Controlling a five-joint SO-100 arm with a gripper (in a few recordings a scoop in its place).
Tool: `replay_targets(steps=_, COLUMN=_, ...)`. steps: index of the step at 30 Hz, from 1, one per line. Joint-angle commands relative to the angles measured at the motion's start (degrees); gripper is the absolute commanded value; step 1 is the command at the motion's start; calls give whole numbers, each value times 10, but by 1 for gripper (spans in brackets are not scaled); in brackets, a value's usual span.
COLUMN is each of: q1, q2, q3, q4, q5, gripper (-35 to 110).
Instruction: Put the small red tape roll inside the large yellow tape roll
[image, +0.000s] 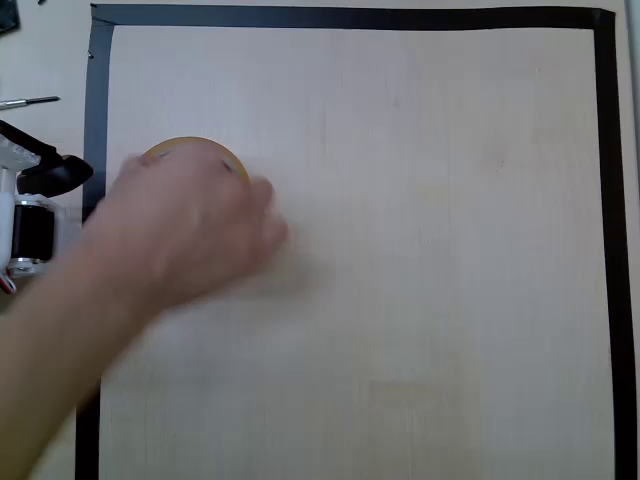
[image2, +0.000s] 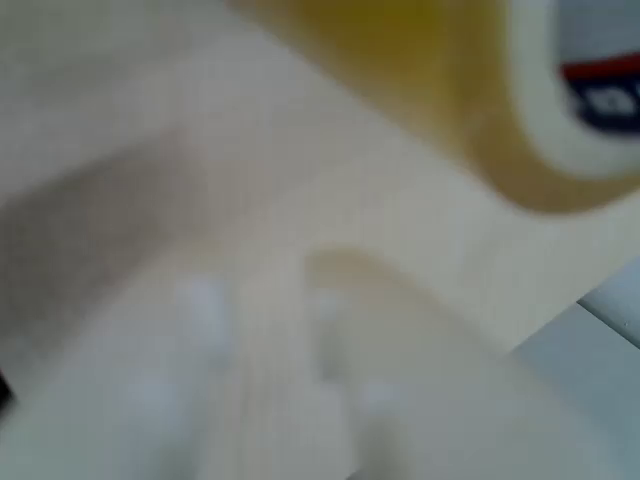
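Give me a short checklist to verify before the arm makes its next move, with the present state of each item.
1. Work area free of people: not ok. A person's hand lies over the board in the overhead view.
2. Large yellow tape roll uncovered: not ok. The hand hides most of it; only its top edge shows.
3. Yellow roll settled flat: cannot tell. The wrist view shows it blurred and close.
4. Small red tape roll located: cannot tell.
5. Pincer state: cannot tell; the wrist view is too blurred.
6. Arm away from the hand: not ok. It sits at the left edge of the overhead view, outside the black tape border.
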Motion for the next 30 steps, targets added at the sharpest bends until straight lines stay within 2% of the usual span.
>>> replay_targets(steps=1, q1=5, q2=8, q3=-15, q4=16, q5=-7, gripper=3)
replay_targets(steps=23, q1=5, q2=8, q3=-15, q4=16, q5=-7, gripper=3)
replay_targets(steps=30, q1=-47, q2=9, q3=-14, q4=12, q5=-8, gripper=3)
